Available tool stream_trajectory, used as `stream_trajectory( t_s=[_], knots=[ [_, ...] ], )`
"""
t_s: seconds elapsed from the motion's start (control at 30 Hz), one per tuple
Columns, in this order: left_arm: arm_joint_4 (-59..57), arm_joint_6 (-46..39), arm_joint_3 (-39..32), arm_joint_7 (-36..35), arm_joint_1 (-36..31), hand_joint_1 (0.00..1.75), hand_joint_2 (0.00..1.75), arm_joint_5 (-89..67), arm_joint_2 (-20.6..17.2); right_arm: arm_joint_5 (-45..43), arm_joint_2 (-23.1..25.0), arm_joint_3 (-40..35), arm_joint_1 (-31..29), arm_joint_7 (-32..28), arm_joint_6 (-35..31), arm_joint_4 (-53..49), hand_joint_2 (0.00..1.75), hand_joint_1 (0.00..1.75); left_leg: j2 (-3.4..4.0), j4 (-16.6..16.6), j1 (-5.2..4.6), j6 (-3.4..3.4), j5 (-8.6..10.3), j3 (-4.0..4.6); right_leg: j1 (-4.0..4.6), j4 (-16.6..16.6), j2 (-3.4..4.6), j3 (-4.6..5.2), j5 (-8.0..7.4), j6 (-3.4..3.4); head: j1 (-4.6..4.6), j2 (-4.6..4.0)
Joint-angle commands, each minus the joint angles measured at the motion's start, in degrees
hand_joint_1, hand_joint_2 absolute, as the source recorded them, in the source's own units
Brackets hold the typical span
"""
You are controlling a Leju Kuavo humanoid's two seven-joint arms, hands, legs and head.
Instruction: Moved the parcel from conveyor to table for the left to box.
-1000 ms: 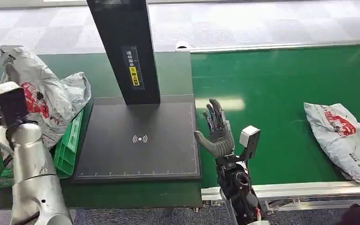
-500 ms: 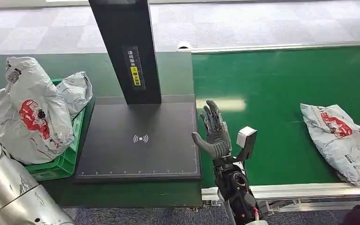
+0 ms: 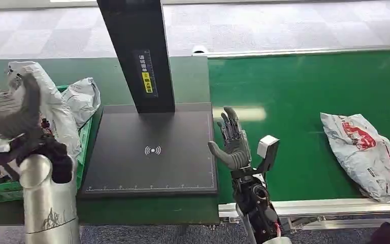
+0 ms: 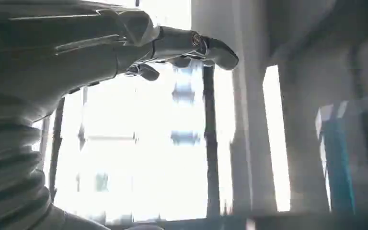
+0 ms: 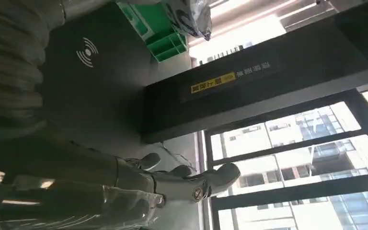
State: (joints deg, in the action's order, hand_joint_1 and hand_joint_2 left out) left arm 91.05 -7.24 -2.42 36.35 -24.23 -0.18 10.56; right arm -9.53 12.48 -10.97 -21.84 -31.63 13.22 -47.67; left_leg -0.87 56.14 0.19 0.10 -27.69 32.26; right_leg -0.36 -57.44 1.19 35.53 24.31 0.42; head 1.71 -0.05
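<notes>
A grey plastic-wrapped parcel (image 3: pixel 366 153) with a red print lies on the green conveyor belt (image 3: pixel 294 86), far right. My right hand (image 3: pixel 232 141) stands upright and open at the belt's left edge, beside the black scanner pad (image 3: pixel 152 157), well apart from that parcel. Its fingers (image 5: pixel 191 184) are stretched out and hold nothing. My left hand (image 3: pixel 7 108), blurred, is raised in front of the green crate (image 3: pixel 0 192) at the left. It is open, and its extended fingers (image 4: pixel 187 40) hold nothing. Two grey parcels (image 3: pixel 56 109) are piled in that crate.
A tall black column (image 3: pixel 137 51) with a yellow label rises from the back of the scanner pad. A silver rail (image 3: pixel 335 206) runs along the belt's near edge. The crate (image 5: pixel 165 36) and the pad (image 5: pixel 86 52) also appear in the right wrist view.
My left arm dropped low, then swung back up, so its hand is now in front of the crate. The parcel on the belt has drifted slightly left. My right hand has barely moved.
</notes>
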Motion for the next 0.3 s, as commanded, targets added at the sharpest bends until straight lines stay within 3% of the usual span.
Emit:
stream_trajectory(
  t_s=[0.03, 0.3],
  knots=[
    [-24.3, 21.5, 14.9, -2.6, 3.8, 0.0, 1.75, 6.8, -3.2, 1.3, -1.7, 0.0, -3.0, -0.3, 1.7, 5.1, 1.75, 0.0, -0.08, -0.3, -0.06, -0.03, 0.05, -0.49, -0.03, 0.3, -0.26, -0.5, 0.05, 0.01, -0.02, 0.0],
    [-23.3, 21.9, 14.4, -2.9, 3.7, 0.0, 1.75, 6.7, -3.3, 1.4, -1.6, 0.1, -2.9, -0.2, 1.7, 4.9, 1.75, 0.0, 0.0, -0.1, 0.0, -0.03, -0.01, -0.17, 0.02, 0.1, -0.13, -0.14, 0.04, 0.0, -0.02, -0.02]
  ],
)
